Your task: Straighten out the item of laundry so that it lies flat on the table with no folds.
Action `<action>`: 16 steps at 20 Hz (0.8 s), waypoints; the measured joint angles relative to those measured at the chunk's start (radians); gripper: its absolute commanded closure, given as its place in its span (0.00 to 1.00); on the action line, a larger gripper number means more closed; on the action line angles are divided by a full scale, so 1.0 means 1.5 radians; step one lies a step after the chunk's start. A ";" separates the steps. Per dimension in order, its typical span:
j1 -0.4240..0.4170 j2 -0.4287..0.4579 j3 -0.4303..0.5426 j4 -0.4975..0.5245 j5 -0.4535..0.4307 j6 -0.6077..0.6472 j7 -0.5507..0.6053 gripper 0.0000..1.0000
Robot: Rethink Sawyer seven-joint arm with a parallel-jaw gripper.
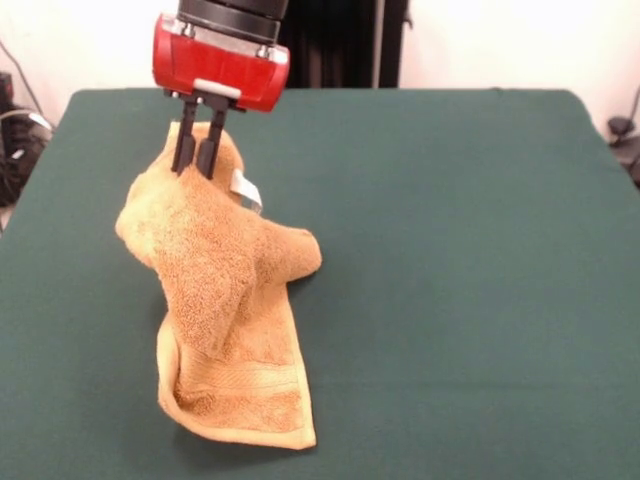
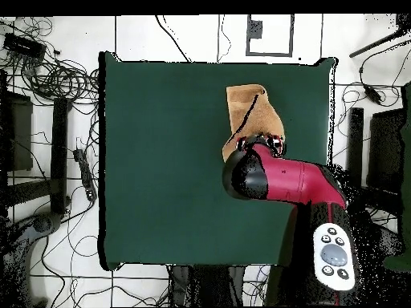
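The golden-orange towel (image 1: 225,300) is bunched and held up by its top, so it hangs in folds. Its lower end with a woven border band lies on the green table (image 1: 450,250) near the front edge. A small white tag (image 1: 247,190) sticks out near the top. My gripper (image 1: 197,160), black fingers under a red head, is shut on the towel's raised top at the left of the table. In the overhead view the towel (image 2: 245,112) shows beyond the red arm (image 2: 281,180), which hides the gripper.
Cables and dark equipment (image 2: 48,80) lie on the floor around the table. The table's edges (image 2: 103,160) are well away from the towel except the front edge (image 1: 400,472) in the front view.
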 measured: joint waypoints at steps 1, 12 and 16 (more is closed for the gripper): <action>0.000 0.001 0.000 0.000 0.000 0.000 0.000 1.00; 0.001 0.012 -0.001 0.000 -0.008 0.000 0.000 1.00; 0.004 0.012 -0.008 0.000 -0.026 0.000 0.000 1.00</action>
